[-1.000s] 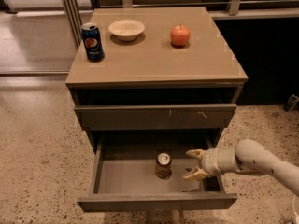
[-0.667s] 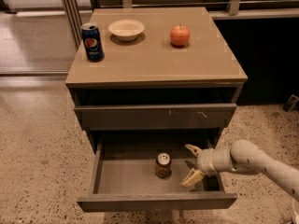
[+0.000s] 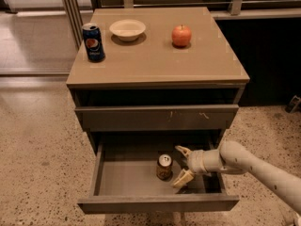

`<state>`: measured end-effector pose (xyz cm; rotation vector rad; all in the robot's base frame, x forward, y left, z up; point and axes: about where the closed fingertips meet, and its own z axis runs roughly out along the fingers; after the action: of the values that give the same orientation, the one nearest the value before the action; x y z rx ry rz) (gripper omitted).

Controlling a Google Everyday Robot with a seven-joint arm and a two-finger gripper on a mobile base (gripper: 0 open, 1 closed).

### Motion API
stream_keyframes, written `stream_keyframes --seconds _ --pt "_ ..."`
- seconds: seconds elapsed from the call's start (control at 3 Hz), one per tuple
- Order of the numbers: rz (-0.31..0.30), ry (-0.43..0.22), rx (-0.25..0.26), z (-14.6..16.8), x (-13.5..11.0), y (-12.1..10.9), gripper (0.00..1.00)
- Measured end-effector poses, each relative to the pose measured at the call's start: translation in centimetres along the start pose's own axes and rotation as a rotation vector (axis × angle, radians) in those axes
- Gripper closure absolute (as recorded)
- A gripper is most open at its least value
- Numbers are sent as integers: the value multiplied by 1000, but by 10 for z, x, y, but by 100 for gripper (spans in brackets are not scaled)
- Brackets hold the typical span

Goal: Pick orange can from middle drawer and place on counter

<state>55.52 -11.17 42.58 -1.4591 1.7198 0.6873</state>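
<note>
Shifted toward 9 o'clock since the earlier frames, the gripper [image 3: 181, 165] is now closer to the orange can [image 3: 164, 167]; the can itself has not been moved; the fingers [image 3: 183, 178] are seen spread apart, one up at 12 o'clock and one down at 6 o'clock, with nothing clamped between them. The gripper is held inside the pulled-out middle drawer [image 3: 123, 179], just beside the can at its 3 o'clock; whether the lower fingertip is touching the can cannot be told. The can is stood upright on the drawer floor, near the centre, silver top facing up; its side markings are hard to make out. The arm [image 3: 263, 169] is brought in from 4 o'clock and is cut off at the right and bottom edges; the drawer's right inner wall is partly hidden behind it; the drawer's rear is lost in shadow. The scratched drawer front [image 3: 155, 118] above is shut, with a dark gap seen over it. On the counter [image 3: 160, 62] a blue Pepsi can [image 3: 93, 42] is placed at 9 o'clock, a pale bowl [image 3: 127, 29] at 11 o'clock, a red apple [image 3: 181, 35] at 1 o'clock; all are well apart. Speckled floor [image 3: 37, 149] is seen around the cabinet; the cabinet's base is cut off at 6 o'clock.
</note>
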Motion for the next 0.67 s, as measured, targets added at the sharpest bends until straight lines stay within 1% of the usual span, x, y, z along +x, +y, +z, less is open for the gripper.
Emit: stream_keyframes --seconds 0.33,0.67 --pt "-26 -24 -43 24 -9 2 10" --pt "-68 -17 -71 43 -20 5 10"
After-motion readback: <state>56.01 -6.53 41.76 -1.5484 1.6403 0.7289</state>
